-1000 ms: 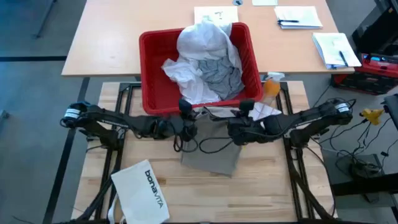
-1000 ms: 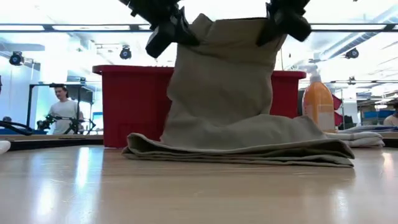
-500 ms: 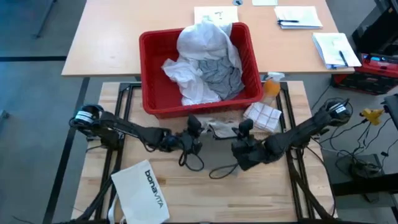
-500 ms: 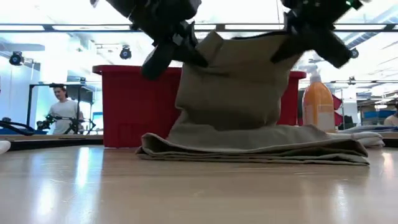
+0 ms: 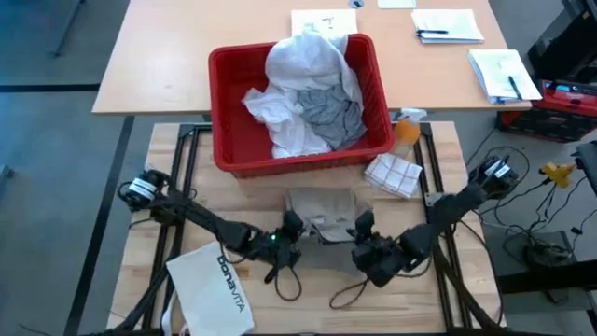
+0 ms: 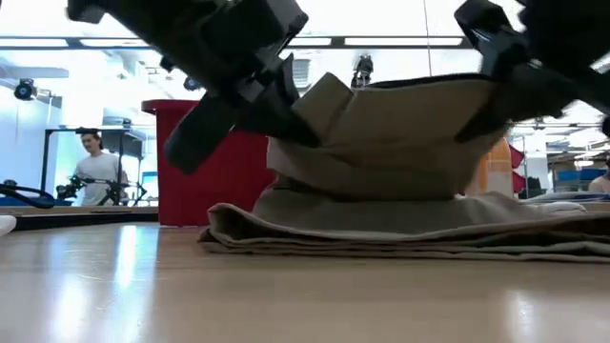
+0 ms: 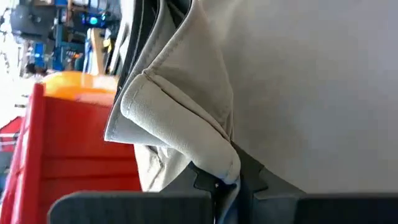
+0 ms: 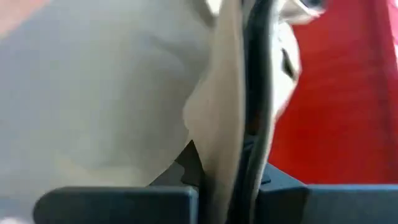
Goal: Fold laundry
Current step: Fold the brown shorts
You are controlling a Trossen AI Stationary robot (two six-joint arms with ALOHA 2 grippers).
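Khaki-tan cloth is what you are working: the khaki-tan piece (image 5: 322,213) is lying on the wooden counter (image 5: 168,187) at about 6 o'clock from the red basket (image 5: 224,140), and you are carrying one edge of it over the flat lower layers, so the step in hand looks like a fold of this first garment toward the counter's near edge. The left tool (image 5: 289,233) is clamping the garment's corner at roughly 7 o'clock of the cloth, its fingers closed on a rolled hem as the left wrist view is showing (image 7: 186,130). The right tool (image 5: 362,233) is pinching the matching corner at about 5 o'clock, with cloth running between its closed fingers. In the low view the lifted flap (image 6: 391,124) is arching above the folded stack, hanging between the two tools and clear of the counter. Next you are probably needing to lower both corners evenly onto the lower layer, keeping the edge taut so it lands square, then release. The white shirt (image 5: 308,65) and grey T-shirt (image 5: 331,112) are waiting in the basket.
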